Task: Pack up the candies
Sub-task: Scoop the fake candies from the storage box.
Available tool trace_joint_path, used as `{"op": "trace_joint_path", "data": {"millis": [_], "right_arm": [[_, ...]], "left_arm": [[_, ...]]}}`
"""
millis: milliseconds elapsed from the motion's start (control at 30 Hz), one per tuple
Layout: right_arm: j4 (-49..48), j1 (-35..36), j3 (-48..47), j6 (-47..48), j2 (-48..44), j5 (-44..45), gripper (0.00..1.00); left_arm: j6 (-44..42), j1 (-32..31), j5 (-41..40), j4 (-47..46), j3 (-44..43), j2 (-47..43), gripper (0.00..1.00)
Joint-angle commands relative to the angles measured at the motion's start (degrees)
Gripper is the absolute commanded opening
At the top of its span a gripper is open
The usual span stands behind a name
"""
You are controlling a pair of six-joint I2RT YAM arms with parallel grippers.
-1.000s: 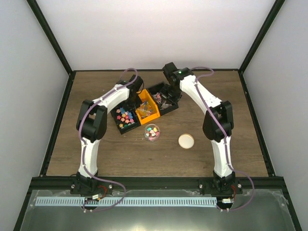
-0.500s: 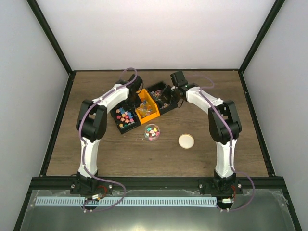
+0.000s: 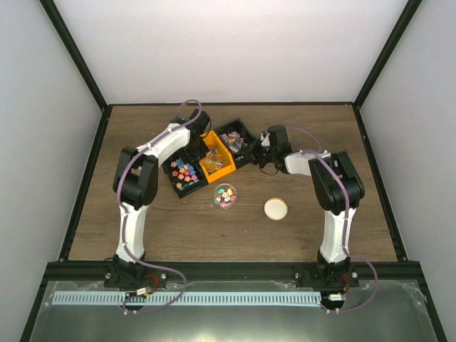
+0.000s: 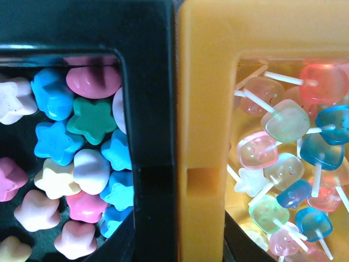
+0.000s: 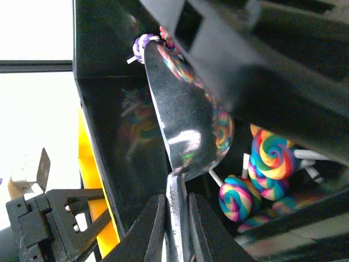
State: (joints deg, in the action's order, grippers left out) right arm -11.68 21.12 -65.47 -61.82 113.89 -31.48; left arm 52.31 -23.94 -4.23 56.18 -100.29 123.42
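The candies are tiny pink, blue, green and cream stars and hearts (image 4: 71,142) in a black bin (image 3: 187,173). A few lie in the clear jar (image 3: 225,195). My left gripper (image 4: 177,240) is shut on the touching walls of that black bin (image 4: 147,109) and the orange bin (image 4: 204,109), one finger on each side. It sits at the bins' far end in the top view (image 3: 202,137). My right gripper (image 5: 174,218) is shut on the handle of a metal spoon (image 5: 188,120). The spoon's bowl is inside the right black bin (image 3: 239,142) among rainbow swirl lollipops (image 5: 270,155).
The orange bin holds translucent lollipops on white sticks (image 4: 283,164). The cream round lid (image 3: 276,208) lies on the wooden table to the right of the jar. The three bins stand side by side at the back centre.
My right arm has dropped low and tilted its hand, bringing the spoon down into the right black bin. The left arm, jar and lid have not moved.
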Motion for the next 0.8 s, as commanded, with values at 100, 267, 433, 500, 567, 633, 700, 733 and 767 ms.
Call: {"op": "trace_joint_path", "data": {"millis": [100, 267, 433, 500, 567, 633, 700, 733, 767], "right_arm": [[-18.19, -0.23, 7.27, -6.45, -2.85, -16.29, 0.01], [-27.05, -1.58, 9.99, -11.22, -3.05, -19.38, 0.01], [-38.57, -2.62, 13.93, -17.83, -2.37, -21.76, 0.01], [-37.77, -2.96, 14.43, -17.52, -2.65, -21.59, 0.01], [-35.62, -3.38, 14.58, -16.19, -3.3, -21.26, 0.01], [-34.47, -3.68, 14.7, -15.46, -3.97, -21.27, 0.01], [-34.62, -4.15, 15.12, -15.62, -4.7, -21.35, 0.01], [-34.6, -4.48, 15.46, -15.61, -5.17, -21.21, 0.01], [-33.91, -4.87, 15.73, -15.42, -5.73, -20.99, 0.01]], "left_arm": [[-1.87, -0.25, 6.47, -2.52, 0.97, 3.42, 0.04], [-1.62, 0.08, 6.72, -2.78, 1.35, 3.15, 0.04], [-1.27, 0.55, 6.73, -3.72, 2.51, 2.5, 0.04], [-1.21, 0.78, 6.71, -3.8, 2.8, 2.32, 0.04], [-1.27, 0.91, 6.69, -3.88, 2.83, 2.32, 0.04], [-1.23, 1.05, 6.69, -3.93, 2.84, 2.14, 0.04], [-1.21, 1.09, 6.7, -4.12, 3.0, 2.01, 0.04], [-1.18, 1.14, 6.71, -4.21, 3.22, 2.01, 0.04], [-1.16, 1.1, 6.76, -4.31, 3.27, 1.96, 0.04]]}}
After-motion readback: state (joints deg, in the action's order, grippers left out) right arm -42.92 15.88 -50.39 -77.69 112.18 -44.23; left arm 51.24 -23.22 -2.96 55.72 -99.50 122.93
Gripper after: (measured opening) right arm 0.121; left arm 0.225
